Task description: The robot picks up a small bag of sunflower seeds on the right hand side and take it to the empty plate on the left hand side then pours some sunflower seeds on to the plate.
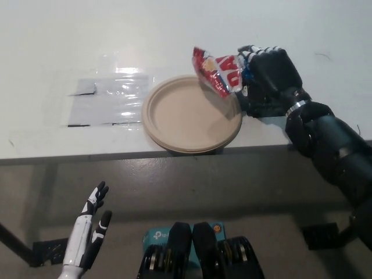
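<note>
Carrying seed bag [218,71] over plate [174,125] rim | right hand [268,81] fingers clenched on it | left hand [88,235] released, idle low | next: tip bag

The black right arm reaches in from the lower right, its forearm angled up and toward the left. The right hand [268,81] is raised above the surface with its fingers curled closed. The white left hand [88,235] rests low at the lower left, fingers spread apart.
</note>
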Tool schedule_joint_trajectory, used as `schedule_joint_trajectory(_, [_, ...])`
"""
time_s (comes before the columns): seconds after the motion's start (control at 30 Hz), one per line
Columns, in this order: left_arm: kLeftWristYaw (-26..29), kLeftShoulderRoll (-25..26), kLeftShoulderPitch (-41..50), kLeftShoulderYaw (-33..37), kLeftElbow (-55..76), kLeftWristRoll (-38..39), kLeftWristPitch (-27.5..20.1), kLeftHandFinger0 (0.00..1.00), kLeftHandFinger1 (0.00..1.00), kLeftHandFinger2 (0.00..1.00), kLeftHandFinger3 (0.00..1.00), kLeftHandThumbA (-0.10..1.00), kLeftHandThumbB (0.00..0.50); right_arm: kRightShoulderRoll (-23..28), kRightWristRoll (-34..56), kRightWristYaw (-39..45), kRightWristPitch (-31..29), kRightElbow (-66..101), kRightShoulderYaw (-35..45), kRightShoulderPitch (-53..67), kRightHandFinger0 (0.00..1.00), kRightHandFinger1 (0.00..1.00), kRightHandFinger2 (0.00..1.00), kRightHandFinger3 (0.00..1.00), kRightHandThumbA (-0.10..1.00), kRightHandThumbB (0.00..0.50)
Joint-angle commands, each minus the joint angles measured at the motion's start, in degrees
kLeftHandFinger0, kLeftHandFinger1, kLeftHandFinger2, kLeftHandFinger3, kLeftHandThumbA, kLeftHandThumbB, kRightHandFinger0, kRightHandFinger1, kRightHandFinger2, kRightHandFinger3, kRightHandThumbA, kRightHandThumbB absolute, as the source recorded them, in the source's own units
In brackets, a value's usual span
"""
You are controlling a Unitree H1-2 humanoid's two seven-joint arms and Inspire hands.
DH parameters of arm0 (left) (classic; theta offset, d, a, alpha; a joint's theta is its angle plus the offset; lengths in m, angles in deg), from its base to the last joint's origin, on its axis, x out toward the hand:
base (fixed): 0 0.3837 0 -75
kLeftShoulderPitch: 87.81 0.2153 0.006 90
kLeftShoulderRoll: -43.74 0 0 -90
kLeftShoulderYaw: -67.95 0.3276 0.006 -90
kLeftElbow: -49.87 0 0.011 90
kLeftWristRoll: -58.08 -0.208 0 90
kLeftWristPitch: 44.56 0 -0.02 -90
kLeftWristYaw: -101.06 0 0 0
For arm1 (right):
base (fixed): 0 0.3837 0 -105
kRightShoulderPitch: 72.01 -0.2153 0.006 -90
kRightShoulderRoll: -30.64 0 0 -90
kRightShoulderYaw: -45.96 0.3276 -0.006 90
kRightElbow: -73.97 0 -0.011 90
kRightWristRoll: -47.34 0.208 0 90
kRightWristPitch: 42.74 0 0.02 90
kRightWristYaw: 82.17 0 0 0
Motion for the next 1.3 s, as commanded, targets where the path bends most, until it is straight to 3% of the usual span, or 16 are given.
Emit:
schedule_joint_trajectory(0.0, [1.4, 0.3, -0.7, 0.0, 1.1, -0.2, -1.5, 1.00, 1.00, 1.00, 1.00, 1.00, 0.170, 1.4, -4.1, -2.8, 1.4, -0.3, -2.6, -6.1, 0.00, 0.31, 0.81, 0.74, -0.10, 0.202])
schedule_joint_trajectory(0.1, [1.5, 0.2, -0.6, 0.1, 1.4, -0.5, -1.6, 1.00, 1.00, 1.00, 1.00, 1.00, 0.157, 1.7, -7.2, -3.7, 3.7, -0.3, -6.1, -7.5, 0.00, 0.34, 0.82, 0.78, -0.10, 0.241])
schedule_joint_trajectory(0.17, [1.4, 0.3, -0.9, 0.0, 1.1, 0.1, -1.9, 1.00, 1.00, 1.00, 1.00, 1.00, 0.165, 1.9, -10.5, -6.9, 6.2, -0.4, -9.6, -8.7, 0.00, 0.32, 0.78, 0.73, -0.10, 0.275])
schedule_joint_trajectory(0.3, [1.4, 0.2, -1.1, 0.0, 1.0, 0.0, -1.8, 1.00, 1.00, 1.00, 1.00, 1.00, 0.168, 2.0, -12.0, -7.5, 7.4, -0.7, -12.4, -10.3, 0.00, 0.31, 0.75, 0.63, -0.10, 0.298])
schedule_joint_trajectory(0.4, [1.3, 0.2, -1.1, 0.0, 1.3, -0.1, -1.5, 1.00, 1.00, 1.00, 1.00, 1.00, 0.185, 2.1, -12.9, -7.6, 7.8, -0.9, -13.7, -10.9, 0.00, 0.22, 0.66, 0.56, -0.10, 0.275])
schedule_joint_trajectory(0.5, [1.2, 0.2, -1.1, 0.1, 1.3, 0.1, -1.3, 1.00, 1.00, 1.00, 1.00, 1.00, 0.173, 2.2, -14.2, -8.9, 8.8, -1.4, -15.2, -11.4, 0.00, 0.09, 0.55, 0.47, -0.10, 0.290])
schedule_joint_trajectory(0.57, [1.0, 0.3, -1.2, 0.1, 1.4, 0.0, -1.0, 1.00, 1.00, 1.00, 1.00, 1.00, 0.181, 2.2, -14.9, -8.1, 9.3, -1.7, -16.0, -11.8, 0.00, 0.04, 0.53, 0.41, -0.10, 0.321])
schedule_joint_trajectory(0.63, [0.9, 0.3, -1.2, 0.1, 1.7, 0.0, -0.5, 1.00, 1.00, 1.00, 1.00, 1.00, 0.186, 2.1, -15.8, -8.3, 10.3, -1.8, -16.8, -12.0, 0.00, 0.01, 0.52, 0.34, -0.10, 0.283])
schedule_joint_trajectory(0.7, [0.9, 0.4, -1.4, 0.0, 1.6, 0.2, -0.8, 1.00, 1.00, 1.00, 1.00, 1.00, 0.191, 2.2, -16.4, -8.5, 10.5, -1.9, -17.4, -12.3, 0.00, 0.02, 0.52, 0.33, -0.10, 0.295])
schedule_joint_trajectory(0.83, [0.9, 0.2, -1.4, 0.0, 1.4, 0.6, -1.1, 1.00, 1.00, 1.00, 1.00, 1.00, 0.195, 2.4, -17.1, -9.3, 10.3, -2.0, -18.0, -12.2, 0.00, 0.00, 0.47, 0.22, -0.10, 0.289])
schedule_joint_trajectory(1.0, [1.0, 0.2, -1.7, 0.0, 1.4, 0.6, -1.1, 1.00, 1.00, 1.00, 1.00, 1.00, 0.200, 2.2, -15.8, -10.0, 9.9, -1.8, -16.0, -11.5, 0.00, 0.02, 0.51, 0.15, -0.10, 0.283])
schedule_joint_trajectory(1.07, [1.0, 0.1, -1.6, -0.1, 1.6, 0.5, -0.7, 1.00, 1.00, 1.00, 1.00, 1.00, 0.203, 1.9, -13.0, -9.0, 8.6, -1.6, -13.2, -10.3, 0.00, 0.17, 0.64, 0.23, -0.10, 0.306])
schedule_joint_trajectory(1.13, [1.1, 0.2, -1.6, -0.1, 1.6, 0.4, -0.7, 1.00, 1.00, 1.00, 1.00, 1.00, 0.202, 1.7, -11.6, -7.9, 7.8, -1.6, -11.3, -9.7, 0.00, 0.24, 0.70, 0.34, -0.10, 0.278])
schedule_joint_trajectory(1.23, [1.1, 0.2, -1.6, 0.1, 1.6, 0.0, -0.9, 1.00, 1.00, 1.00, 1.00, 1.00, 0.175, 0.6, -3.2, -5.8, 3.1, -2.1, -1.1, -5.3, 0.00, 0.32, 0.81, 0.61, -0.10, 0.192])
schedule_joint_trajectory(1.27, [1.1, 0.3, -1.5, 0.1, 1.6, -0.1, -0.9, 1.00, 1.00, 1.00, 1.00, 1.00, 0.174, 0.4, -2.2, -5.9, 2.1, -2.2, 0.7, -4.5, 0.00, 0.31, 0.81, 0.62, -0.10, 0.194])
